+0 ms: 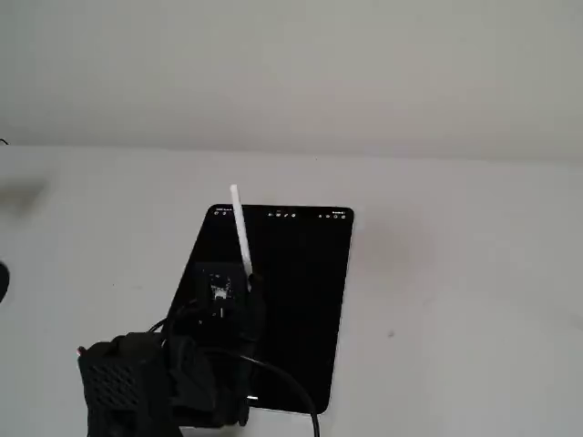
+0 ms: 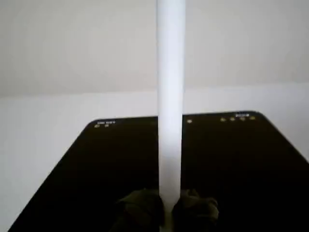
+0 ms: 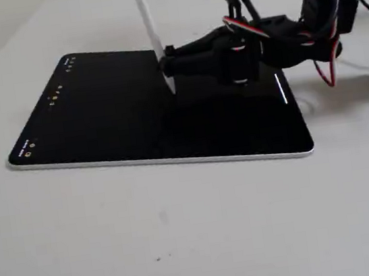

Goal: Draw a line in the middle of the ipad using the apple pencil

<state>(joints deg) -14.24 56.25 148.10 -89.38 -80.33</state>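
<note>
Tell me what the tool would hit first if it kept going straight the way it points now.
Probably nothing. The tool, shut on the pencil, points level across the tablet toward its icon edge, above the glass. That way looks free to the bare table, though height is hard to judge.

Arm: black, reached low and nearly level over the ipad [image 3: 134, 117] from its icon-free short end, red and black cables looped along it.
Gripper [image 3: 164, 64]: jaws closed on the apple pencil [image 3: 151, 27], gripped near its lower end.
Wrist: held just above the ipad's glass, with the apple pencil rising steeply from the jaws.
</note>
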